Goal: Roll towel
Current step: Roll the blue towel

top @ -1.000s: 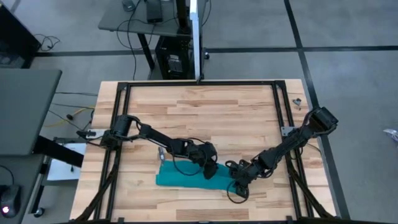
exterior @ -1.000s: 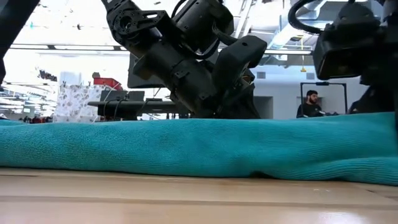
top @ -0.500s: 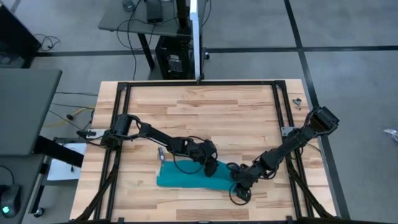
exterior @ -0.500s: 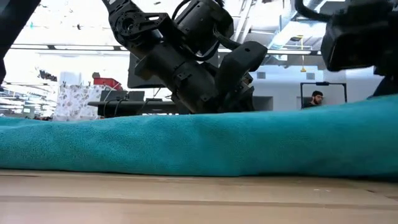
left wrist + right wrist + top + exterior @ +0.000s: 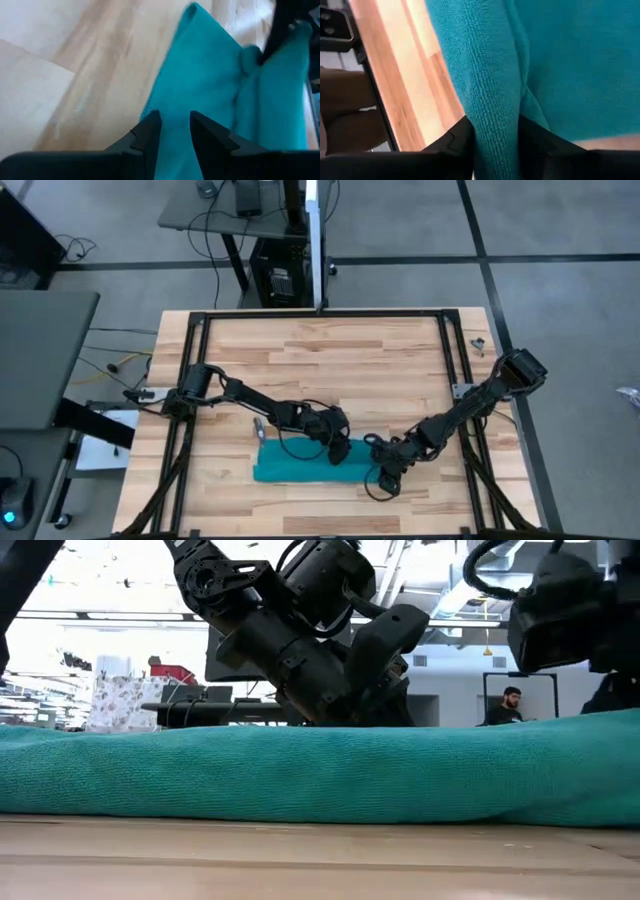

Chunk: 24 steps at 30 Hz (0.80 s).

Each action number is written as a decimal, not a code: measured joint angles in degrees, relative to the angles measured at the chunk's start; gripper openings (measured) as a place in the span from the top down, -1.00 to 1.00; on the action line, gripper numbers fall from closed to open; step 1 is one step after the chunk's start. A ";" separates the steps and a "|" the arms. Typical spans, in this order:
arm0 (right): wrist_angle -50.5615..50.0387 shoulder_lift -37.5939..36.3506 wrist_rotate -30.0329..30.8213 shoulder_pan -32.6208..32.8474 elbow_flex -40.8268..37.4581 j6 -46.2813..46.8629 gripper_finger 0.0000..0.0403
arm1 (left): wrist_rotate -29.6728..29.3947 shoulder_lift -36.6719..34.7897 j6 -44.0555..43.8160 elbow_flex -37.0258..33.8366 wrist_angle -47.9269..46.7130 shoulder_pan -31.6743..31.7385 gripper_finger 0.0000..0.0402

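L gripper part open over towel | R gripper clamps towel edge | fingertips hidden

The left arm reaches low across the table from its left edge, and the left gripper is held over the towel with its fingers parted. The right arm comes from the right side, bent at the elbow. The right gripper pinches the towel's right end between its fingers.
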 joint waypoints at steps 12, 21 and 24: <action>-5.34 -7.34 -0.23 -4.11 0.04 -3.12 -0.18 | 1.06 -2.37 7.85 -0.22 -2.26 0.27 0.52; 2.03 -13.91 1.79 -2.99 0.07 -5.63 -0.20 | 0.83 -15.87 17.77 1.39 -24.03 -1.48 0.52; 6.43 -12.10 2.76 -0.44 0.13 -4.68 -0.15 | 1.57 -20.71 16.00 1.38 -32.72 -4.68 0.52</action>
